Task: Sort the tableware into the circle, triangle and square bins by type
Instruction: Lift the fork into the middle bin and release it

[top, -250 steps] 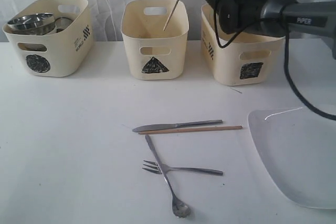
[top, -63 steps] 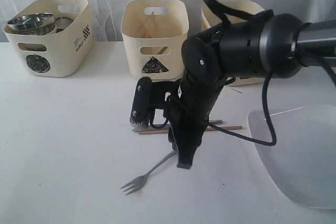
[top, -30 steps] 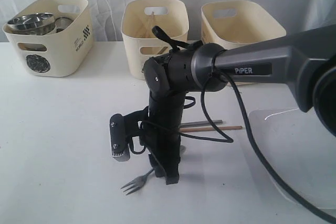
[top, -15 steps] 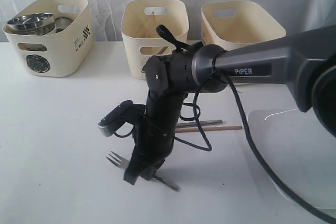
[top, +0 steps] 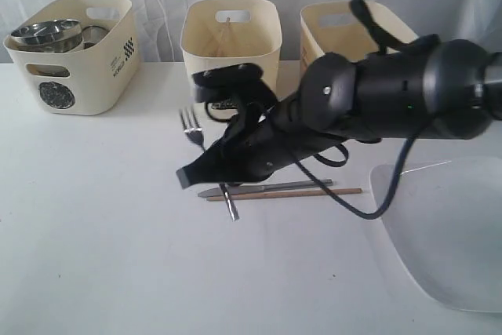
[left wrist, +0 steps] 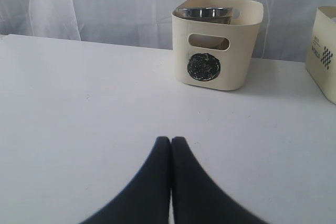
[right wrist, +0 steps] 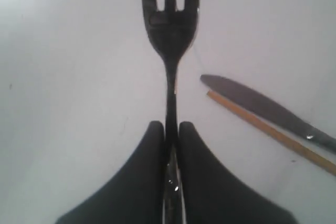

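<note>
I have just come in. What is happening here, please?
The right end effector is shut on the fork and holds it above the table, tines up. The knife and a chopstick lie side by side on the table, with the plate nearby; none of these is sorted yet. The circle bin already holds steel dishes. The left end effector is shut and empty.

Bright, even, diffuse light; soft shadows on table [top: 102,233]; glare on plate [top: 447,233]; fork [right wrist: 169,30] dark, soft in my wrist view.
</note>
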`<state>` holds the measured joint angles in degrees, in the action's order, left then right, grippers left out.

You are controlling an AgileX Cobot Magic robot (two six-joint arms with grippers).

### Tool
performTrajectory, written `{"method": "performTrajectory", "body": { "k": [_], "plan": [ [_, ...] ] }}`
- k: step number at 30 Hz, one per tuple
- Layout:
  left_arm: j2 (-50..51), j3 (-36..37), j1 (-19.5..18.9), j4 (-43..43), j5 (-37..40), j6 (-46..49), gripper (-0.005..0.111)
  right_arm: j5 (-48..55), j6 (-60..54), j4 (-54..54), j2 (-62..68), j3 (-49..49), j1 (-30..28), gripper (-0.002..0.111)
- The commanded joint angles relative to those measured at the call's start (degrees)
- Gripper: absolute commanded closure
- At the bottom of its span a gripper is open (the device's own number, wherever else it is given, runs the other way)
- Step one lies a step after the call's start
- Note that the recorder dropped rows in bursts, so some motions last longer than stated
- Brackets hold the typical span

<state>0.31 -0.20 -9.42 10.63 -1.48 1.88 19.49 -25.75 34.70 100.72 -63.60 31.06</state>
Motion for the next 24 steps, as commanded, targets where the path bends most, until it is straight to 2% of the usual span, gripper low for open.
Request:
{"method": "performTrajectory", "body": {
  "k": [1,6,8,14,24],
  "plan": [
    [-0.3,0.2,-0.1,0.4,-0.2,-0.2,0.107,-13.3,0.5,8.8,-3.6,4.1,-3.9,0.108],
    [-0.3,0.2,-0.1,0.4,-0.2,-0.2,0.107,-24.1,0.5,10.4,-2.4,1.8,-8.3,0.108],
    [-0.3,0.2,-0.1,0.4,-0.2,-0.2,0.107,-25.5,0.5,10.3,-1.1,-0.7,-9.9,0.108],
    [-0.3,0.2,-0.1,0.4,-0.2,-0.2,0.107,-24.2,0.5,10.3,3.8,-10.8,-12.9,0.108],
    [-0.3,0.2,-0.1,0.4,-0.2,-0.2,0.107,-19.5,-0.1,8.6,16.4,-30.9,-13.4,0.108]
  ]
}}
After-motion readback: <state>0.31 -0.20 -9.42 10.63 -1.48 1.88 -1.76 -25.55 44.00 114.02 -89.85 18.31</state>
